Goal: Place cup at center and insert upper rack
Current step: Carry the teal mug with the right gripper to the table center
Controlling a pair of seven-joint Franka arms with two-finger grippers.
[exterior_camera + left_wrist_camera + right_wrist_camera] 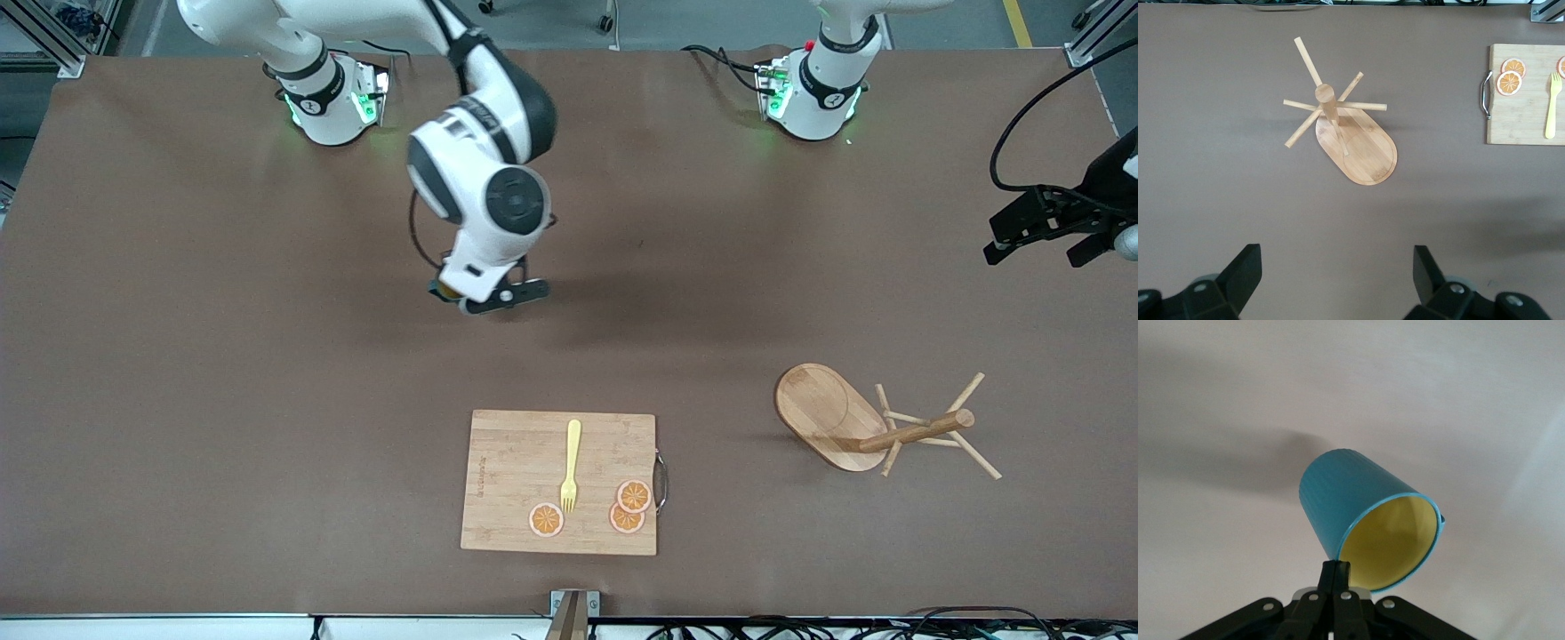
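no readable text anywhere

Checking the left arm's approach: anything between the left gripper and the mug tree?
Nothing visible. The left gripper is open, up over bare table at the left arm's end. The upper rack stands upright with only tabletop around it. The cutting board sits off toward the right arm's end, apart from it.

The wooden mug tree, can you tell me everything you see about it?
The mug tree is light wood, like bamboo. It has an oval base, a round post and thin pegs sticking out at angles. It stands upright on the table, with only its base touching. It lies toward the left arm's end, beside the cutting board. Neither arm touches it, and no mug hangs on it.
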